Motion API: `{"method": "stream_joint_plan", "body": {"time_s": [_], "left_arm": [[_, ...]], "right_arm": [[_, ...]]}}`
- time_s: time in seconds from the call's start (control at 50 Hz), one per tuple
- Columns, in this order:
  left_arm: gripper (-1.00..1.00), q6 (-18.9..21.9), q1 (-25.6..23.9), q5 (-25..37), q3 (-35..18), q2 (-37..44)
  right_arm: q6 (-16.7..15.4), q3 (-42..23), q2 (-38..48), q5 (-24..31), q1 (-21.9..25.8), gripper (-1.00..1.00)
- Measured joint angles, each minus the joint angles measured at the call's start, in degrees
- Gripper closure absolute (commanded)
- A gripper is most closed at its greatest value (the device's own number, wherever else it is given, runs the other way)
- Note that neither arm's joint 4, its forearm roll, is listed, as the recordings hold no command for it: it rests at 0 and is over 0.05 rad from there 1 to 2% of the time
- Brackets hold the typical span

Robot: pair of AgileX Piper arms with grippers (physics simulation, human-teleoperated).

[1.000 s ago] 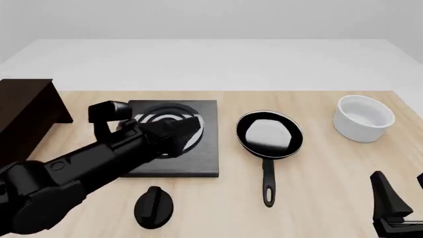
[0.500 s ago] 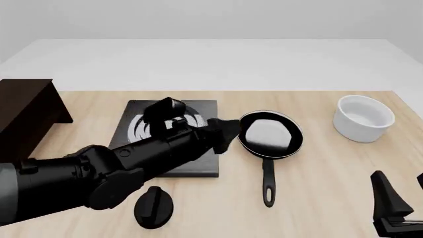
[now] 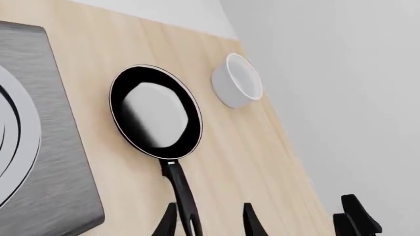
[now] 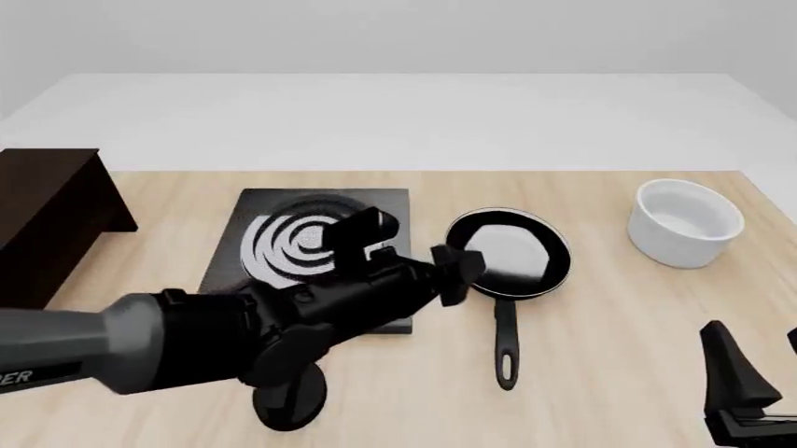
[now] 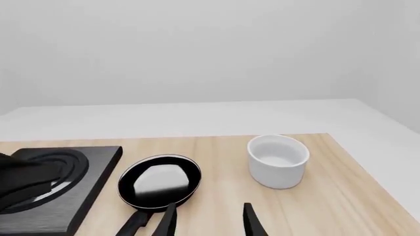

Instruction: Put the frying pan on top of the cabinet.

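The frying pan lies on the table right of the stove, its handle pointing toward the near edge. It also shows in the left wrist view and the right wrist view. The dark brown cabinet stands at the far left. My left gripper is open and empty, at the pan's left rim, above the table. In the left wrist view its fingers straddle the handle. My right gripper is open and empty at the near right corner, also seen in the right wrist view.
A flat black stove slab with white rings lies left of the pan, partly under my left arm. A white bowl stands at the right. A small black round knob lies near the front edge.
My left arm has swung to the right across the stove, bringing its gripper from over the rings to the pan's left rim. The right arm has not moved.
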Motion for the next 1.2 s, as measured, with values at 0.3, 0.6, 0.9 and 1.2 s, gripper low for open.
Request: {"method": "stream_joint_plan", "body": {"time_s": [0.3, 0.6, 0.9, 1.2], "left_arm": [[-1.0, -1.89, 0.0, -2.01, -0.83, 5.13], [-1.0, -2.88, -0.36, -3.48, -1.38, 8.27], [-1.0, -3.6, -0.69, -4.72, -1.86, 10.86], [-1.0, -4.31, -0.73, -6.2, -2.23, 13.49]], "right_arm": [[0.18, -0.11, 0.01, 0.0, -0.06, -1.0], [0.66, -0.14, -0.02, -0.09, -0.24, -1.0], [1.04, -0.08, -0.05, -0.18, -0.32, -1.0], [1.19, -0.08, -0.03, -0.14, -0.32, -1.0]]}}
